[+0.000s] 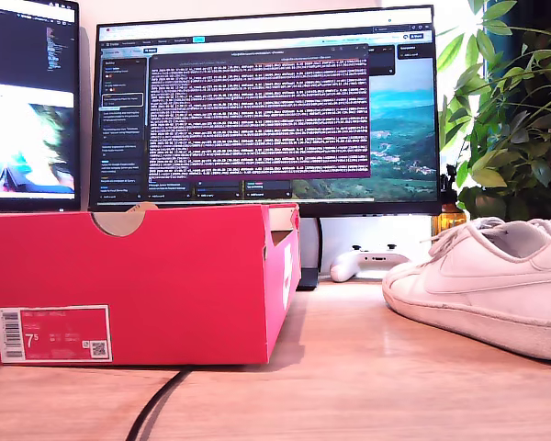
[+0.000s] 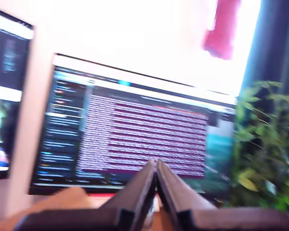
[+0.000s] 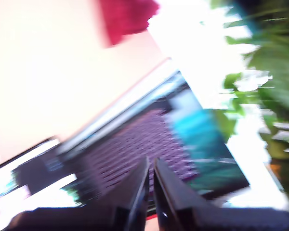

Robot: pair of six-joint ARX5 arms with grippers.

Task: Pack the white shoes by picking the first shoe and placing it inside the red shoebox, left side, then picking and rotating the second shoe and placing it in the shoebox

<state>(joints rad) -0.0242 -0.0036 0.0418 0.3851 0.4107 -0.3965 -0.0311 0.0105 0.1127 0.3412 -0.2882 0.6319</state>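
— As the exterior view shows it, where does the bright red cardboard shoebox (image 1: 138, 285) sit?

— On the pale wooden table (image 1: 367, 386), toward the exterior view's left. Its near wall carries a white-framed size label (image 1: 53, 333) reading 7.5, with a barcode and a QR code, low at the exterior view's left end. A half-round notch (image 1: 118, 221) is cut in the top rim. What lies inside cannot be seen from this height.

— And the shoes?

— One white low-top leather sneaker (image 1: 482, 285) rests on the table at the exterior view's right, well apart from the box, toe pointing toward it. Its white laces are loose and its off-white rubber sole looks slightly grubby. A second white shape behind its heel may be the other shoe; I cannot tell.

— What stands behind them?

— A wide dark monitor (image 1: 266, 110) filled with text, a white game controller (image 1: 367, 263) beneath it, and a leafy green plant (image 1: 510, 110).

— The grippers?

— Neither appears in the exterior view. My first gripper (image 2: 156, 166) has its fingers pressed together, holding nothing. My second gripper (image 3: 151, 166) is likewise closed and empty; both wrist views are blurred.
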